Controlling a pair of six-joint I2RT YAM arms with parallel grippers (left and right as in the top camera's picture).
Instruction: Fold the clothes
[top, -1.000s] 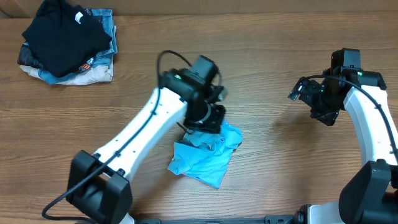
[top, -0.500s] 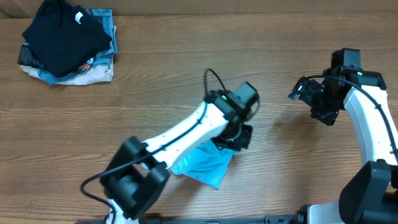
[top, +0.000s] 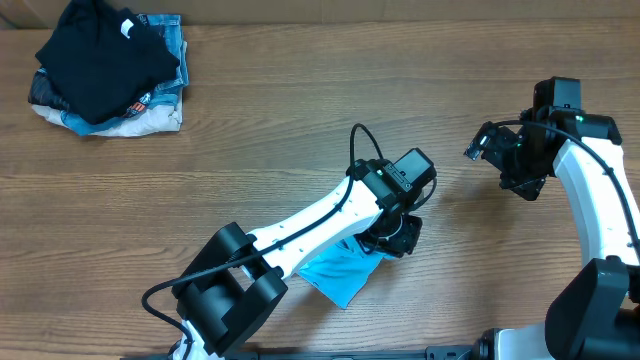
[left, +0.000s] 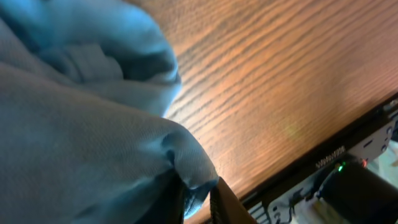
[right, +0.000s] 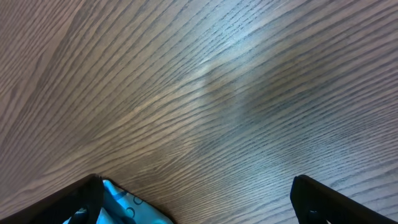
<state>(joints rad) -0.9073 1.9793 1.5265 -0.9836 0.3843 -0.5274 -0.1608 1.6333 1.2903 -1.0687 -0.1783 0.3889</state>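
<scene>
The light sky-blue T-shirt (top: 337, 275) lies bunched on the wooden table in the overhead view, mostly hidden under my left arm. My left gripper (top: 393, 238) is at the shirt's right end. In the left wrist view its jaws (left: 198, 198) are starting to open on a fold of the blue cloth (left: 81, 124), which fills the left of the frame. Some dark lettering shows on the shirt in the right wrist view. My right gripper (top: 519, 180) hangs at the right, well apart from the shirt. It is open and empty over bare wood (right: 199, 199).
A pile with a black garment (top: 100, 55) on denim and beige clothes (top: 160, 105) sits at the far left corner. A turquoise patch (right: 127, 208) shows beside my right gripper's left finger; it is part of the shirt. The table's front edge (left: 311, 165) is close to my left gripper.
My left arm has swung to the right and toward the front, pulling the shirt with it. Less of the shirt shows now. The right arm has not moved.
</scene>
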